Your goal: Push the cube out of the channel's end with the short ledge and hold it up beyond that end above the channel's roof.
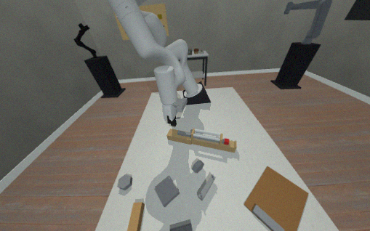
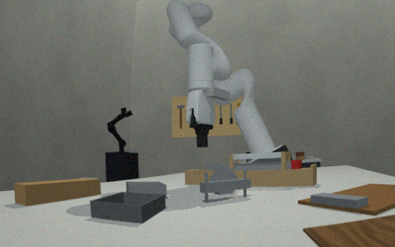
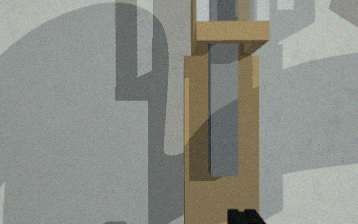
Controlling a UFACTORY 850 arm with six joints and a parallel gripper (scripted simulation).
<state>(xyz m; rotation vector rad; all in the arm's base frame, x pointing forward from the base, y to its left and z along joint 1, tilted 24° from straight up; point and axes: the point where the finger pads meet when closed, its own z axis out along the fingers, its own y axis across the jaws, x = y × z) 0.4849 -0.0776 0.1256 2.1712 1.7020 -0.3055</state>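
The wooden channel (image 1: 202, 139) lies across the middle of the white table, with a clear roof over its middle part. The red cube (image 1: 226, 141) sits at its right end, and also shows in the exterior view (image 2: 296, 164). A grey bar (image 3: 224, 120) lies inside the channel's open left part. My gripper (image 1: 171, 121) hangs above the channel's left end, clear of it, shut with nothing between the fingers. In the exterior view my gripper (image 2: 202, 140) is well above the table. In the wrist view only my fingertips (image 3: 245, 217) show, over the channel (image 3: 221, 190).
Nearer the camera lie a grey hexagonal block (image 1: 124, 181), a grey tray (image 1: 166, 190), a small grey block (image 1: 197, 165), a long grey piece (image 1: 206, 186), a wooden block (image 1: 136, 216) and a wooden board (image 1: 275, 199) with a grey slab. A grey stand (image 2: 225, 192) stands before the channel.
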